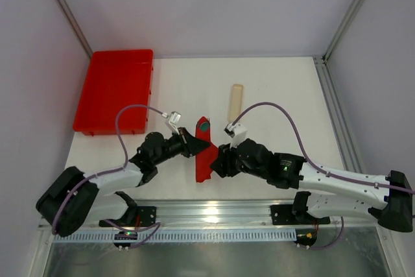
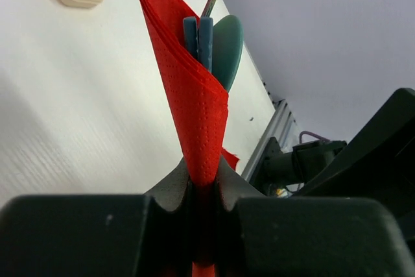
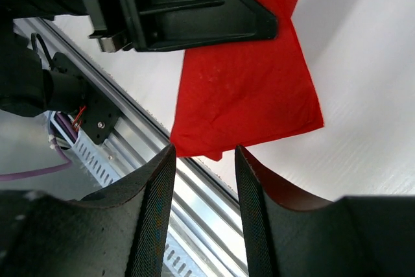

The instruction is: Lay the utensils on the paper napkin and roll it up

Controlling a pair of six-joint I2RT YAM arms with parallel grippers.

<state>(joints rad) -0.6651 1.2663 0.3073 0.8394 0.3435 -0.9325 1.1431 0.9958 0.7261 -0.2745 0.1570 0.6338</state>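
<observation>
Tabletop (image 1: 279,95): left jaws pinch napkin (image 1: 205,165); right perhaps touching.

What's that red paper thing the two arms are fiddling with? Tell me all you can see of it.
It is a bright-red paper napkin, thin and finely dotted, folded into a long narrow wrap held above the white table. Teal utensils poke out of its far end. The left pincer is shut on its layers near the middle. The right pincer stands open at its near end, which looks flat and slightly creased.
</observation>
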